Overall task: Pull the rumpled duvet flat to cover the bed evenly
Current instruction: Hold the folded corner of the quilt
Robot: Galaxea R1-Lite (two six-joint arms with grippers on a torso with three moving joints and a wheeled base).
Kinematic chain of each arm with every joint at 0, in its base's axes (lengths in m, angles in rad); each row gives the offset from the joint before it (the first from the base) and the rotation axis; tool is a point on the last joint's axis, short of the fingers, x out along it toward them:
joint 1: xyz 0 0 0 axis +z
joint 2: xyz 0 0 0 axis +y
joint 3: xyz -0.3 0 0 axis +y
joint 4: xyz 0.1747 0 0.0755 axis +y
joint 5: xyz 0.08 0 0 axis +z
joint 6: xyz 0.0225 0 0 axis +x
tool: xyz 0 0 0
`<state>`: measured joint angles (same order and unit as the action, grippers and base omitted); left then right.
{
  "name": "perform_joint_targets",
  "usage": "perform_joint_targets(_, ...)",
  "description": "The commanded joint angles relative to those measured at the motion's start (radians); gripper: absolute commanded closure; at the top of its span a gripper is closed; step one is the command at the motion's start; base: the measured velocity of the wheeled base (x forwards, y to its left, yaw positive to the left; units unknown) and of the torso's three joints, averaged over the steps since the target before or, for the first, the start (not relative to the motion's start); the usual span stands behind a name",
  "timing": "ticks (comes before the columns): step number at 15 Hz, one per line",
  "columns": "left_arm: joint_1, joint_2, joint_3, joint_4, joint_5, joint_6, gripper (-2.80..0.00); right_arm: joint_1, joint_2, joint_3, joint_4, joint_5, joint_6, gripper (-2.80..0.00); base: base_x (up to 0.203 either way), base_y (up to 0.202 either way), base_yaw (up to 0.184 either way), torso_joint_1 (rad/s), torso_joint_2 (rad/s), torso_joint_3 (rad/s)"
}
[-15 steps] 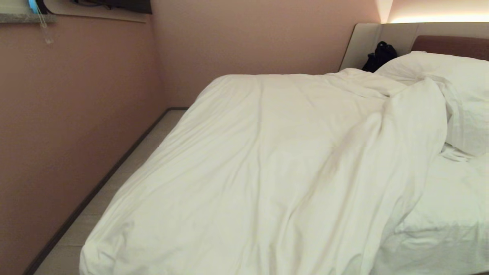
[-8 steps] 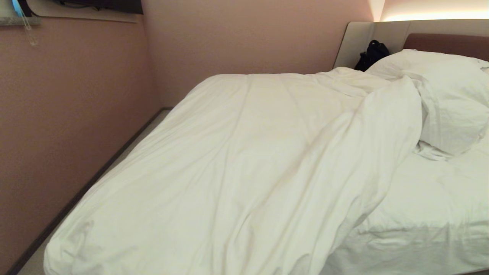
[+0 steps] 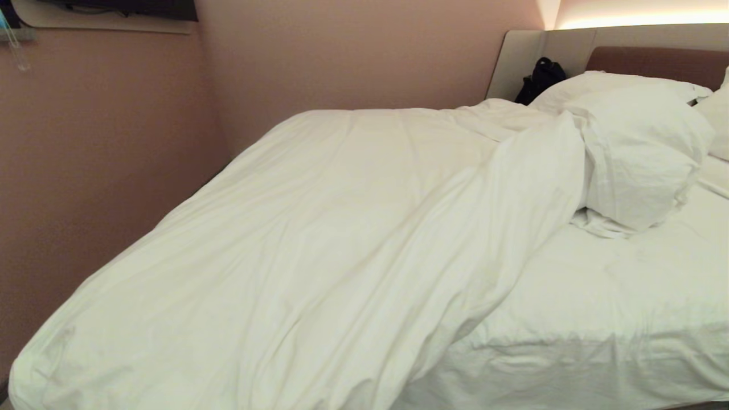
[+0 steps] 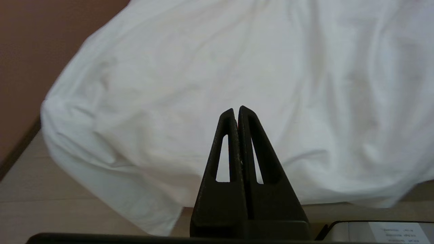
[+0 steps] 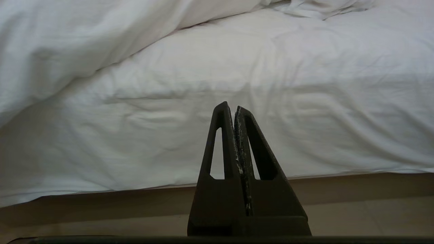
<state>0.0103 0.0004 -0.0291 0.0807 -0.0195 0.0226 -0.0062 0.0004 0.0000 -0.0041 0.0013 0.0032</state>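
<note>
white duvet (image 3: 319, 250) now sits further left in view.

The left gripper (image 4: 236, 112) is hanging with its black fingers (image 4: 226, 142) pressed together, empty, in front of the white duvet (image 4: 237, 67), whose rumpled corner is drooping over the pale floor (image 4: 51, 210) beside a brown wall (image 4: 40, 40).
</note>
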Motion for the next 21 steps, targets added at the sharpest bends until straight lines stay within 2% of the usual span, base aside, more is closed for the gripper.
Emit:
perform_joint_targets(1, 0.0, 0.0, 0.0, 0.001, 0.001, -0.001, 0.0, 0.0, 0.0, 0.0, 0.0, 0.0, 0.0, 0.0, 0.0, -0.191, 0.0, 0.003, 0.0, 0.002)
perform_joint_targets(21, 0.0, 0.0, 0.0, 0.001, 0.016, -0.015, 0.0, 0.0, 0.0, 0.0, 0.0, 0.0, 0.0, 0.0, 0.0, -0.194, 0.0, 0.003, 0.0, 0.002)
